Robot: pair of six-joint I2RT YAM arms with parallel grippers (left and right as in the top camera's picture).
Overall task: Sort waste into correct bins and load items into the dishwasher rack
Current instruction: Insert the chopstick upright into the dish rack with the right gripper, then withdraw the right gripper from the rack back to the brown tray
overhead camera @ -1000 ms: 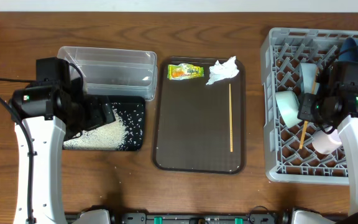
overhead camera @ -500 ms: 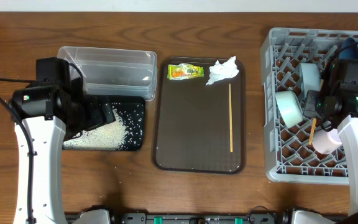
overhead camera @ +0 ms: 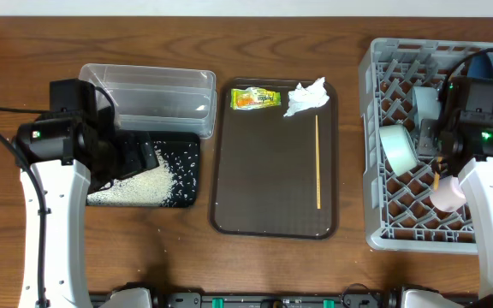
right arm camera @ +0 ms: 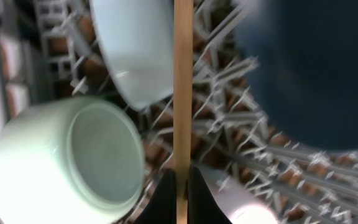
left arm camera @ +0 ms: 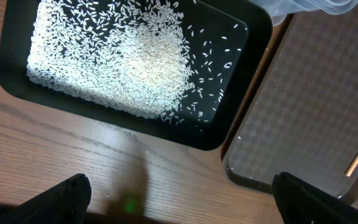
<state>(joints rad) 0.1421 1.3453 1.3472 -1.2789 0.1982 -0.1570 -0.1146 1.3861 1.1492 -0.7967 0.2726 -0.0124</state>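
The right gripper [right arm camera: 182, 186] is clamped on a slim wooden chopstick [right arm camera: 183, 74]. In the right wrist view its dark fingers [right arm camera: 165, 198] pinch the stick near its lower end, and the shaft runs straight up the middle of the picture. Just left of the stick lies a pale-green ceramic bowl [right arm camera: 73, 162] on its side, with a light-blue bowl [right arm camera: 135, 50] above it. A large deep-blue bowl [right arm camera: 316, 68] fills the other side. All of them rest among the pegs of the square grey plastic lattice rack [overhead camera: 418, 242].

Over the last second the wrist has moved toward the rear right of the rack. The chopstick, which slanted in plain view beside the pale-green bowl, now shows from above only as a short stub next to the small white cup [overhead camera: 448, 195]. My reading is that it is being stood on end to drop between pegs, so it is close to loaded but not released.

The second wooden chopstick [overhead camera: 317, 162] lies on the large dark brown serving tray [overhead camera: 272, 205], with the yellow-green snack wrapper [overhead camera: 255, 98] and the crumpled white tissue [overhead camera: 306, 97] at its far edge, so that sorting is still to do.

The left gripper [left arm camera: 180, 186] has not moved. Its fingers are spread wide with nothing between them, above the shallow black rectangular tray [left arm camera: 241, 93] that holds the white rice [left arm camera: 117, 62]. The clear plastic tub [overhead camera: 157, 98] stands just behind it.
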